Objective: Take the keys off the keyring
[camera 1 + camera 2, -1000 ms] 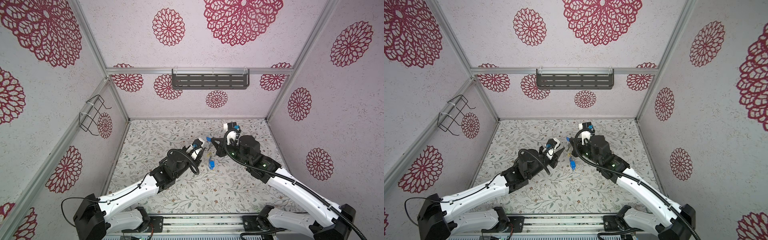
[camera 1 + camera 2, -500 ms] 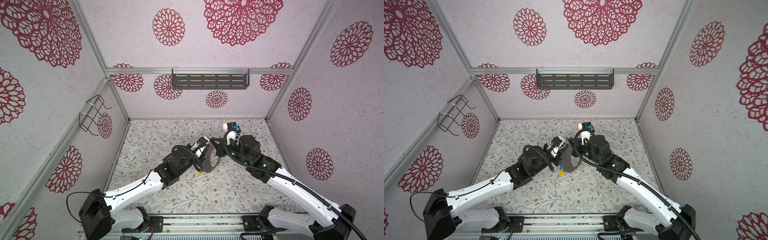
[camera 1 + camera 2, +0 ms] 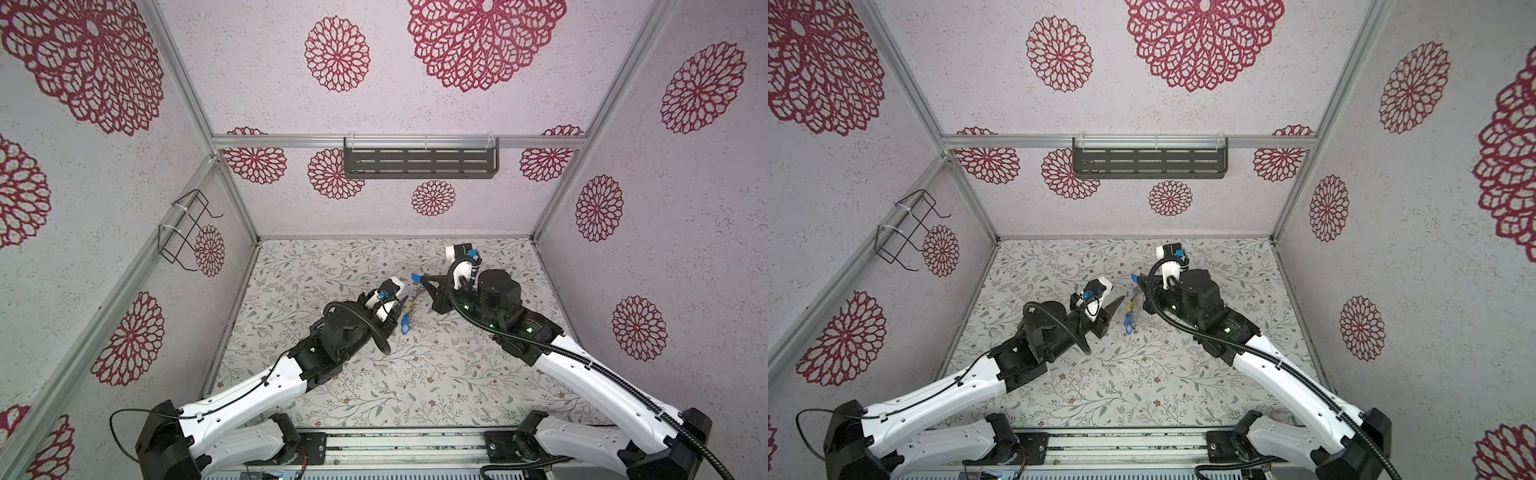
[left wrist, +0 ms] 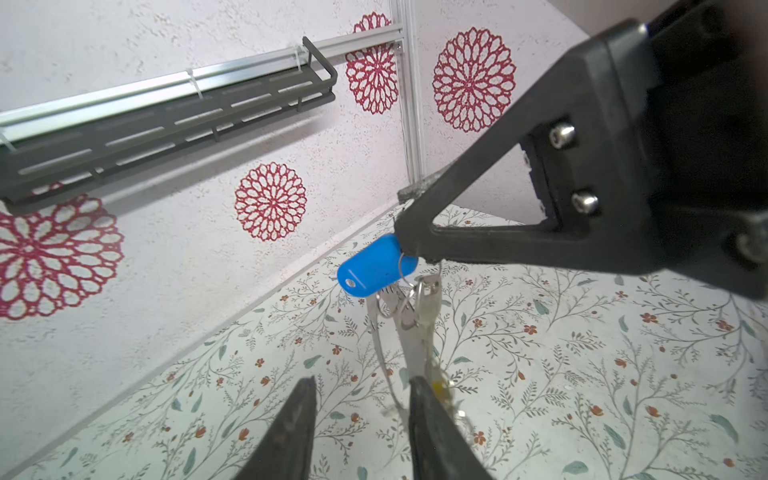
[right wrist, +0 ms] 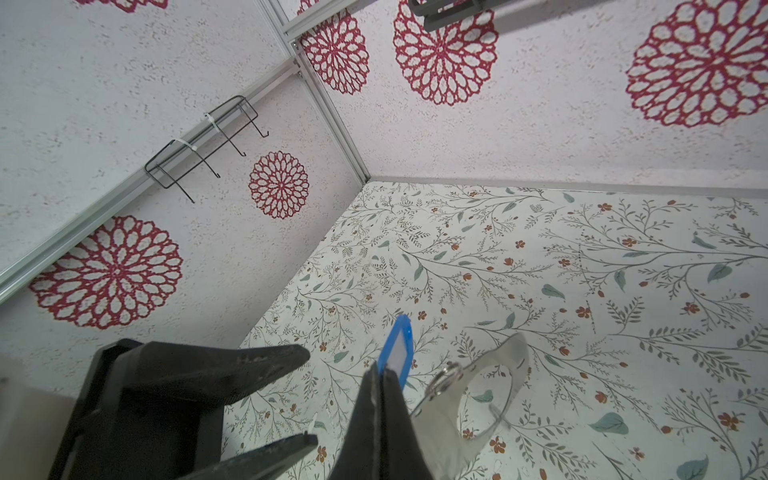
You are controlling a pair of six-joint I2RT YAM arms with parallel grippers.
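Aloft, right gripper [image 5: 380,374] pinches a blue key [image 5: 398,345] tag, keyring [image 4: 415,332] dangling beside the parted left gripper [image 4: 363,384]; wall shelf [image 4: 166,120] behind.

Laboratory robot test cell. Enclosed by aluminium profiles [image 3: 291,142] and wallpapered panels [image 3: 266,83]; fitted with a floral work surface [image 3: 415,374], wall shelf [image 3: 419,164], wire rack [image 3: 183,232], base rail [image 3: 399,446].

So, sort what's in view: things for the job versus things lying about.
For the job:
- blue plastic key tag, pinched in right end effector
- large flat grey keyring hoop
- yellow tag and second blue tag hanging below
- left end effector, open

Lying about:
- dark grey slotted wall shelf
- black wire rack
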